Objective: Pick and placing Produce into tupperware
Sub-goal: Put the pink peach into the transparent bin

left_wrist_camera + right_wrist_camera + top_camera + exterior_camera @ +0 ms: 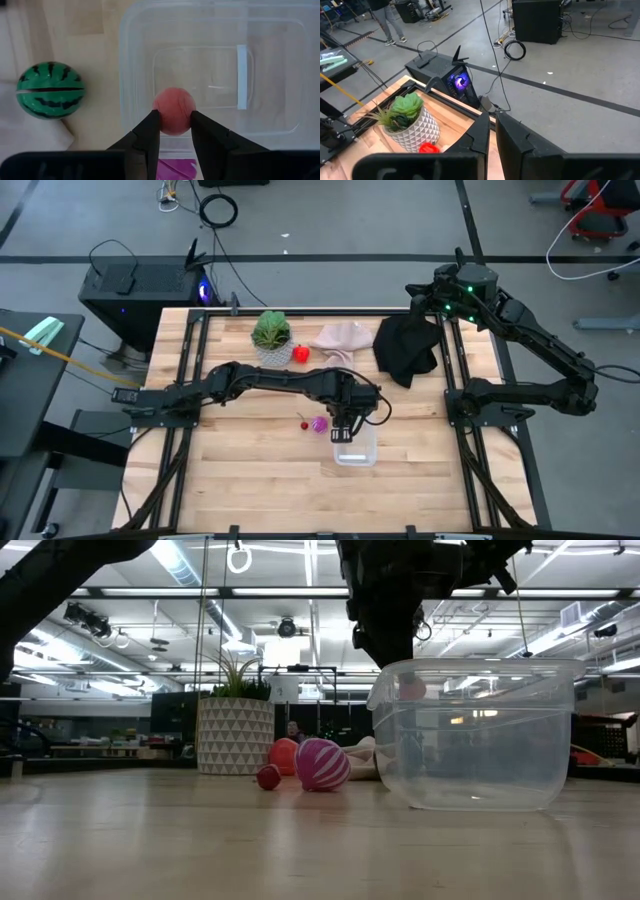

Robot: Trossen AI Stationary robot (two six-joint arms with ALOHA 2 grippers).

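My left gripper (174, 117) hangs over the clear tupperware (215, 75), shut on a small pinkish-red ball (173, 102). In the high view that gripper (348, 426) is above the tupperware's (356, 452) far end. A green striped melon ball (50, 90) lies on the table beside the tupperware. A purple striped ball (322, 763) and a tiny dark-red one (268, 777) rest on the wood to its left. A red piece (300, 354) sits by the plant pot. My right gripper (492, 132) waits, shut, raised at the far right. My left gripper pinches the small pinkish-red ball between its two fingertips (150, 125), one on each side of its round body (174, 120). The fingers come from above, pointing down. The ball (410, 690) is lifted clear, at about the height of the tupperware's rim, over its inside.
A leafy plant in a white patterned pot (270, 332), a beige cloth (345, 337) and a black cloth (405, 348) lie along the table's far side. Bare wood (260, 480) stretches toward the near edge. A person stands in the room beyond (387, 20).
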